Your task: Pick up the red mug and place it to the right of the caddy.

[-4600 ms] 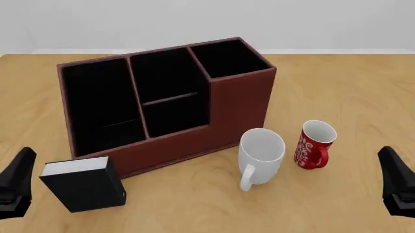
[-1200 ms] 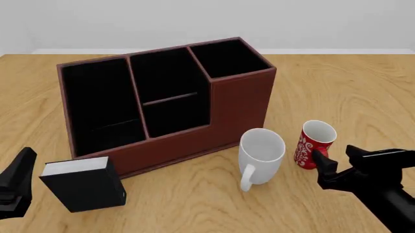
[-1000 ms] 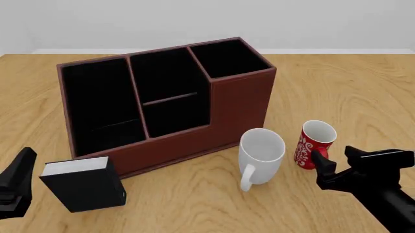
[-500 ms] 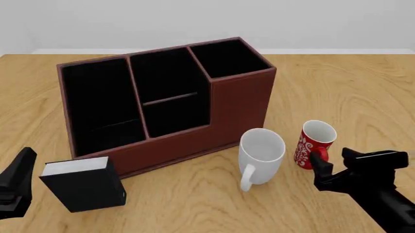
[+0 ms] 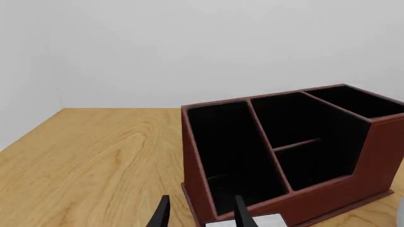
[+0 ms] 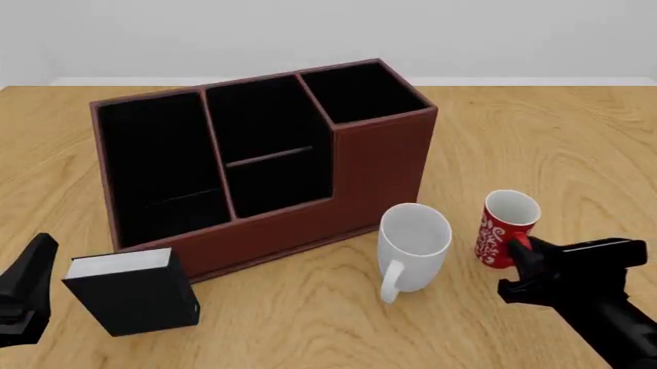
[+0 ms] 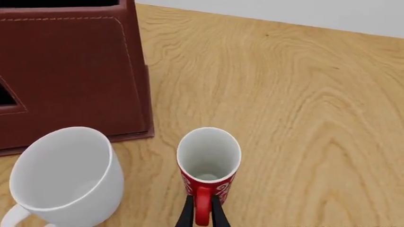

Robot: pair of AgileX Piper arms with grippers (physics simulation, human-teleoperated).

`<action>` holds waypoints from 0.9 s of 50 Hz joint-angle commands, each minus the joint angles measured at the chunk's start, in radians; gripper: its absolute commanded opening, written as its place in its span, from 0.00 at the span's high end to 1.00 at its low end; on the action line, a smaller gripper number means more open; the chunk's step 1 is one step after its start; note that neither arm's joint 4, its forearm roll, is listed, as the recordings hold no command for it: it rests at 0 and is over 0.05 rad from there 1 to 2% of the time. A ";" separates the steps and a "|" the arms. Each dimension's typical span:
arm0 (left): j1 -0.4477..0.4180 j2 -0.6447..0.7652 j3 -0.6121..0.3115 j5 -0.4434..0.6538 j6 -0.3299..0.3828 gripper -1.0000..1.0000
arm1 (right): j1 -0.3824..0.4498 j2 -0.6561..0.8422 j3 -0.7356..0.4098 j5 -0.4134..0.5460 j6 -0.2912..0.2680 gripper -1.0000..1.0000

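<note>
The red mug (image 6: 508, 229) with white swirls stands on the table to the right of the white mug, in front of the caddy's right end. In the right wrist view the red mug (image 7: 208, 161) is seen from above, and my right gripper (image 7: 202, 215) is shut on its red handle. The same gripper (image 6: 524, 254) shows in the front view, just in front of the mug. The dark reddish-brown caddy (image 6: 380, 154) stands mid-table and also shows in the wrist views (image 5: 379, 156) (image 7: 75, 71). My left gripper (image 6: 39, 250) is open and empty at the table's front left (image 5: 200, 217).
A larger plain white mug (image 6: 414, 246) stands close to the left of the red mug (image 7: 63, 184). A small black book-like box (image 6: 134, 296) stands in front of the caddy's left end, next to my left gripper. Bare wood table (image 6: 555, 138) lies to the caddy's right.
</note>
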 commanded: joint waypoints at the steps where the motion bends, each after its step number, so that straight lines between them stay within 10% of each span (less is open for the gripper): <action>1: 0.000 0.000 0.000 0.000 0.000 0.00 | -0.010 -0.079 -0.001 0.063 -0.006 1.00; 21: 0.000 0.000 0.000 0.000 0.000 0.00 | -0.010 -0.455 -0.156 0.463 -0.077 1.00; 45: 0.000 0.000 0.000 0.000 0.000 0.00 | 0.024 -0.067 -0.434 0.349 -0.065 1.00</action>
